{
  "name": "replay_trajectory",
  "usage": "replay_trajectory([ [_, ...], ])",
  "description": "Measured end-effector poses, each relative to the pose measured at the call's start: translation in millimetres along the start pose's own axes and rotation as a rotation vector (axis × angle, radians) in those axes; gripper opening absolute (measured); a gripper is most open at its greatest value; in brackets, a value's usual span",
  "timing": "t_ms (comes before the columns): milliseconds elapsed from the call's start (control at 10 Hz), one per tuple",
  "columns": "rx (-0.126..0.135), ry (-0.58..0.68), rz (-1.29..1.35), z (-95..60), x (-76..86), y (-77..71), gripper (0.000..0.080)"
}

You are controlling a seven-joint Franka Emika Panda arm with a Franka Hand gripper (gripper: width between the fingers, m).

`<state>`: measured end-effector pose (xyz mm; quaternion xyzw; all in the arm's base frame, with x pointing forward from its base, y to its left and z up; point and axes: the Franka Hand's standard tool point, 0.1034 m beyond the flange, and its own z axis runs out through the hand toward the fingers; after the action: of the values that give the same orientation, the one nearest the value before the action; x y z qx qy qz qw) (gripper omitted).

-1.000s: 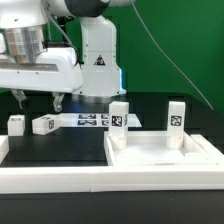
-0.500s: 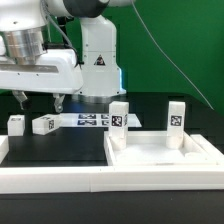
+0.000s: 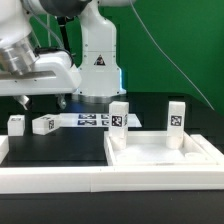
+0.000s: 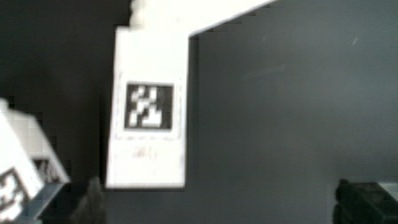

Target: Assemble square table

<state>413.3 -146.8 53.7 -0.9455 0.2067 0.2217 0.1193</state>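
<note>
You are going for a loose leg [image 3: 43, 124], lying apart from the square tabletop [image 3: 160, 158] on the exterior view's left; the gripper [image 3: 42, 102] is hanging wide open and empty above it, needing a straight descent before closing.

Two upright legs [image 3: 119, 117] stand at slab [image 3: 160, 152] far corners; gap between them free. Loose legs [image 3: 44, 124] lie below tool [image 3: 42, 100].

So the counter [image 3: 150, 108] is just a plain black top with a long white rail [image 3: 60, 178] along its near edge. Sitting straight on it: the big white slab [image 3: 165, 152] on the exterior view's right, right up by the rail. There's a loose leg [image 3: 16, 123] far left, a second leg [image 3: 45, 124] just beside it, and the marker board [image 3: 90, 120] lying flat next to those
</note>
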Motion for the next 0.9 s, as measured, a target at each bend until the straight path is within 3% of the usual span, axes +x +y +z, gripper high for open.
replay_trajectory([
  [300,-0.010,0.002,0.016,7.1,1.7,9.1,0.0649],
  [800,-0.012,-0.020,0.021,12.0,1.1,11.8,0.0649],
  [900,-0.010,-0.094,0.021,14.6,-4.6,14.0,0.0649],
])
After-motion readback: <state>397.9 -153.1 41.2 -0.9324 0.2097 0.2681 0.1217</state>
